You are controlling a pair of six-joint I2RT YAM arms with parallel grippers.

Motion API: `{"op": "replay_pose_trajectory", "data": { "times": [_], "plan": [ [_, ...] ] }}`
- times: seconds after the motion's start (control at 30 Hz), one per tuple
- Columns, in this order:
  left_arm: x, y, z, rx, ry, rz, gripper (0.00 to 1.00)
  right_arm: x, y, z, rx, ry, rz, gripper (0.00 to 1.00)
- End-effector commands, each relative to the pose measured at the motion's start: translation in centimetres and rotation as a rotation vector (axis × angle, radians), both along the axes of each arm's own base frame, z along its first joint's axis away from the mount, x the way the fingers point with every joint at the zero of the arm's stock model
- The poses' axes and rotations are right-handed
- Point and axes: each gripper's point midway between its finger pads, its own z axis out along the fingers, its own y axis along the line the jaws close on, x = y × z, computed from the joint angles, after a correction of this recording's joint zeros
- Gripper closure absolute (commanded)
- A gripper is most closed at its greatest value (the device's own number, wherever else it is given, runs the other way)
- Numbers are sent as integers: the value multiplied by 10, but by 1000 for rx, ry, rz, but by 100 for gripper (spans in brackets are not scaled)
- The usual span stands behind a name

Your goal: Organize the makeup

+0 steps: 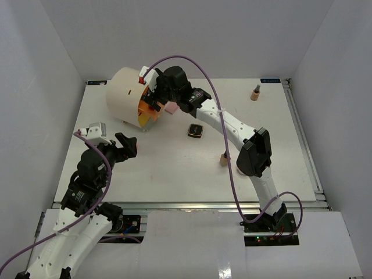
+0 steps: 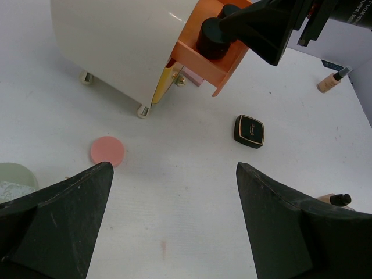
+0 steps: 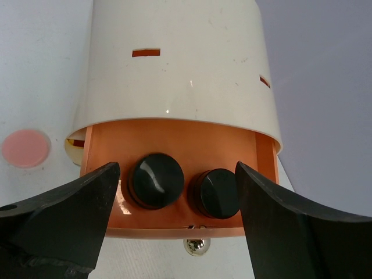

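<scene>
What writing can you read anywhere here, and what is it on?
Compact: gold script on the lid, too small to read.
Right arm: white print, cut off at the picture's edge and too blurred to quote.
Nothing else shows any readable writing.

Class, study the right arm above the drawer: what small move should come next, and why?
Probably lift the right end effector clear of the drawer. Its jaws stand open, and two black jars sit in the drawer, neither looking gripped. The compact lies on the table, awaiting pickup.
</scene>
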Motion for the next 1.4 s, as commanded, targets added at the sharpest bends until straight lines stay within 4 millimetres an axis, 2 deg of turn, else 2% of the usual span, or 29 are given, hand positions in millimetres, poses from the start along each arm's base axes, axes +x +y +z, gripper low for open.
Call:
{"op": "replay_pose_trajectory", "data": {
  "times": [0.0, 0.07, 0.17, 0.23, 0.3, 0.33, 0.4, 0.47, 0.57, 0.67, 0.73, 0.8, 0.83, 0.87, 1.0, 1.03, 1.17, 1.3, 1.37],
  "plan": [
    [1, -2, 2, -2, -17, -13, 2, -13, -9, 68, 117, -76, 5, 13],
    [2, -9, 2, 2, -19, -54, 2, -21, -9, 79, 139, -67, 30, 13],
    [3, -26, 4, 15, -19, -147, 3, -44, -17, 109, 183, -47, 99, 13],
    [6, -38, 7, 21, -13, -210, 4, -61, -25, 120, 190, -17, 166, 13],
    [10, -54, 14, 29, -5, -291, 11, -80, -41, 128, 203, 26, 278, 13],
    [13, -62, 15, 33, 3, -324, 16, -89, -48, 125, 206, 68, 330, 16],
    [22, -84, 13, 50, 52, -431, 31, -121, -73, 116, 234, 188, 508, 26],
    [25, -100, 27, 48, 44, -514, 39, -119, -107, 99, 248, 261, 530, 41],
    [47, -125, 33, 51, 89, -602, 60, -119, -142, 64, 230, 279, 468, 54],
    [73, -142, 39, 51, 124, -627, 69, -121, -187, 19, 241, 326, 350, 63],
    [87, -148, 38, 66, 148, -610, 74, -129, -210, 10, 260, 327, 308, 72],
    [102, -157, 37, 97, 166, -599, 76, -129, -230, -12, 271, 344, 247, 80],
    [110, -164, 36, 116, 175, -594, 77, -134, -235, -27, 268, 365, 226, 82],
    [119, -164, 34, 147, 180, -566, 77, -136, -241, -27, 274, 344, 206, 82],
    [141, -193, 19, 251, 226, -547, 78, -132, -261, -39, 325, 332, 142, 82],
    [149, -194, 16, 286, 229, -515, 78, -129, -266, -41, 330, 335, 128, 82],
    [167, -208, -4, 408, 253, -481, 77, -125, -274, -51, 334, 351, 106, 82],
    [188, -205, -25, 519, 283, -438, 77, -125, -277, -56, 337, 358, 108, 80],
    [198, -196, -29, 594, 280, -391, 76, -125, -278, -57, 338, 355, 109, 79]
  ]
}}
